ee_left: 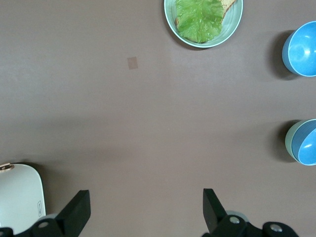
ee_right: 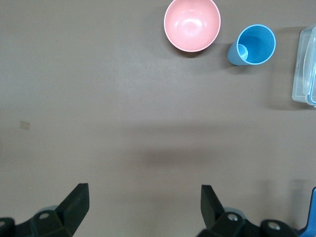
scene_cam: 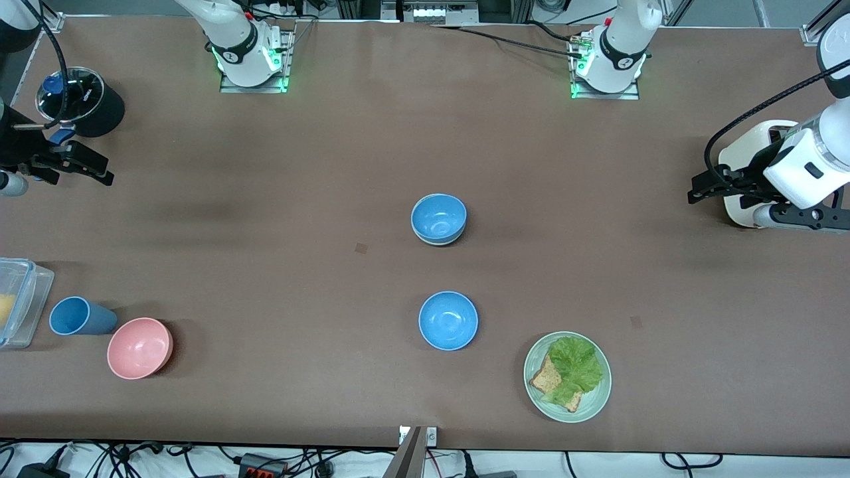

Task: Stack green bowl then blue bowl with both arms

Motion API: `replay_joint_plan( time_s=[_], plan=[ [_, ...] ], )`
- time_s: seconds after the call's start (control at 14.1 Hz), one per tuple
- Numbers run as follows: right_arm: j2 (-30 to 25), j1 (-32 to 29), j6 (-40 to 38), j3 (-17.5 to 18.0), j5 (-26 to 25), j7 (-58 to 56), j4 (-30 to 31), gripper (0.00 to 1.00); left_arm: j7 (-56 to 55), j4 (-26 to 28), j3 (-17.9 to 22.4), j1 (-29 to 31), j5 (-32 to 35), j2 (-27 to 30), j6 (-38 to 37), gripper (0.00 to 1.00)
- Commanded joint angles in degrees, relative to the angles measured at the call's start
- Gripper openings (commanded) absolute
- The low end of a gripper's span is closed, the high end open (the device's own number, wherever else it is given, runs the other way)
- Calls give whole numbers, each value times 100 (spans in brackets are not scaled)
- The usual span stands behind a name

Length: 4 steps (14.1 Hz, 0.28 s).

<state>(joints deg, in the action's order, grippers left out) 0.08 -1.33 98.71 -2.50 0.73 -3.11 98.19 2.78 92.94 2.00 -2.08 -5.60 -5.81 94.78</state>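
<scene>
A blue bowl (scene_cam: 438,218) sits nested in the green bowl (scene_cam: 435,242) at the table's middle; only the green bowl's pale rim shows. In the left wrist view the green rim (ee_left: 289,142) wraps that blue bowl (ee_left: 307,143). A second blue bowl (scene_cam: 448,320) stands alone, nearer the front camera, and also shows in the left wrist view (ee_left: 301,48). My left gripper (scene_cam: 697,191) is open and empty over the table's left-arm end (ee_left: 145,197). My right gripper (scene_cam: 99,174) is open and empty over the right-arm end (ee_right: 144,192).
A pale green plate (scene_cam: 531,392) with lettuce and toast lies near the front edge (ee_left: 233,22). A white toaster (scene_cam: 747,156) stands under the left arm. A pink bowl (scene_cam: 140,347), blue cup (scene_cam: 76,316), clear container (scene_cam: 20,299) and black pot (scene_cam: 83,99) stand at the right-arm end.
</scene>
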Motion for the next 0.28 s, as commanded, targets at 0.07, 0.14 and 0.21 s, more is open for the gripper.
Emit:
replay_joint_plan(
  time_s=[0.07, 0.14, 0.21],
  plan=[
    [-184, -7, 35, 30, -55, -67, 157, 100, -41, -302, 38, -39, -99, -104, -328, 100],
    [-184, 1, 35, 30, -55, -67, 157, 100, -23, -320, 38, -39, -99, -130, -337, 100],
    [-184, -7, 35, 30, -55, -67, 157, 100, -14, -320, 38, -21, -99, -139, -337, 100]
  ],
)
